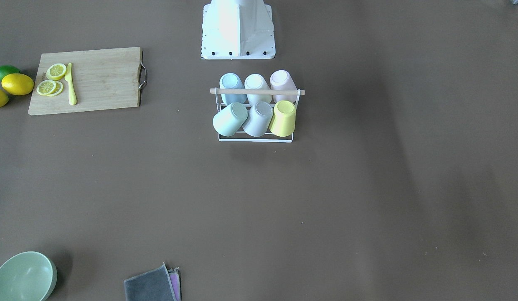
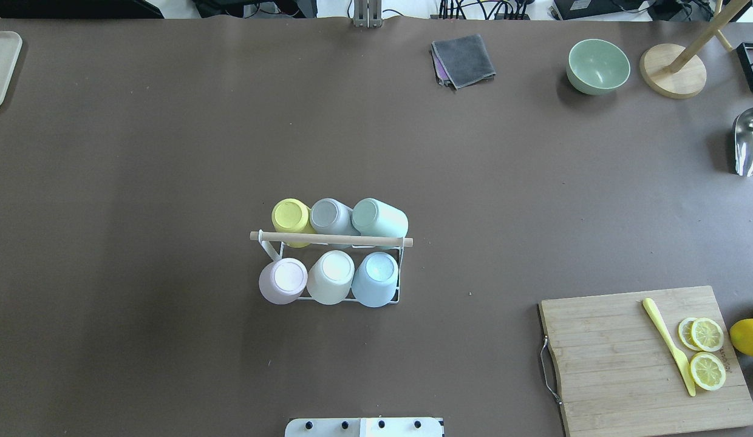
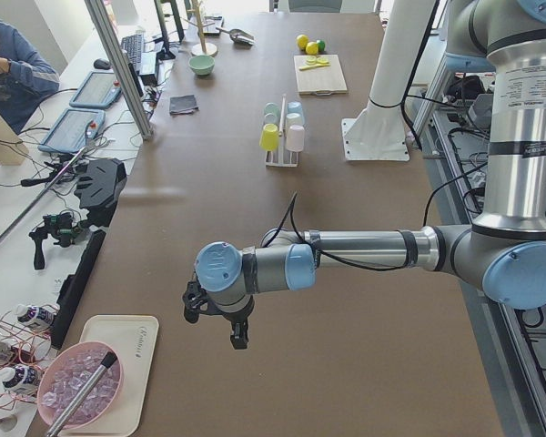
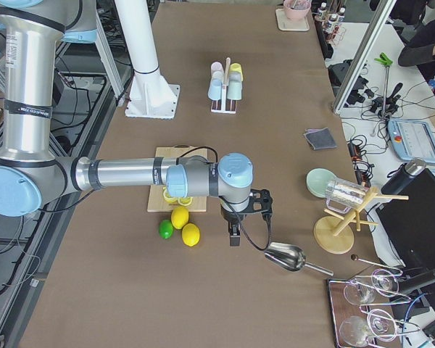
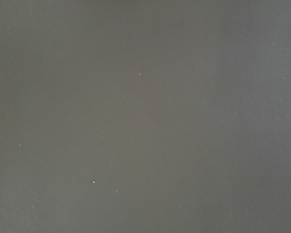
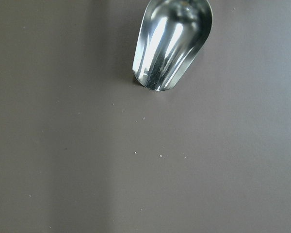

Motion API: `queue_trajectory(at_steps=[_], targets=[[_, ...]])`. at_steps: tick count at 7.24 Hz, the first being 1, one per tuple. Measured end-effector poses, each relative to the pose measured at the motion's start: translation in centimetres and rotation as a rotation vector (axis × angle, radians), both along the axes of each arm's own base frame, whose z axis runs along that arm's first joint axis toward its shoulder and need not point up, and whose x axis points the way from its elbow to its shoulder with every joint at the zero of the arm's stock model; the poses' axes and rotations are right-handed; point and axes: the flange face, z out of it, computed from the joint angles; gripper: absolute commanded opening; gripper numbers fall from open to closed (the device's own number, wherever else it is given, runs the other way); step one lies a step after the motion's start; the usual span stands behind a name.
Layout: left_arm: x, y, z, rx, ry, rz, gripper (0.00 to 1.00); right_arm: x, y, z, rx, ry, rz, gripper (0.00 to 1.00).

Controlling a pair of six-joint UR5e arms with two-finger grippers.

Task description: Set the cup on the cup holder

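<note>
Our left arm (image 3: 359, 248) and right arm (image 4: 123, 174) are silver tubes with pale-blue caps (image 3: 220, 266). Black bolts (image 1: 230, 53) line our white base (image 1: 238, 37).

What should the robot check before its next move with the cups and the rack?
1. Cups sit on the cup holder: ok. Six sit upside down, three in each row.
2. Free place for one more cup: not ok. No empty prong shows.
3. Both hands away from the holder: ok. The left hand and the right hand hang over the table, far from it.
4. Hands open or shut: cannot tell from the side views.
5. Right hand clear of the metal scoop: ok. The scoop lies on the table, untouched.
</note>
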Motion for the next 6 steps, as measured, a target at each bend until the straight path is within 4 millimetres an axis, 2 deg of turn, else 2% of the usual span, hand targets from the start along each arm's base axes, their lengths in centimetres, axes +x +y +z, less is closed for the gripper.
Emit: queue_trajectory(at_steps=[2, 6], targets=[[-0.02, -0.44, -0.23, 0.000, -0.001, -0.003, 0.97, -0.02, -0.48, 0.97, 0.004, -0.010, 0.001, 1.00], [0.07, -0.32, -0.73, 0.007, -0.007, 0.000, 0.97, 0.10, -0.59, 1.40, -0.001, 0.005, 0.003, 1.00]])
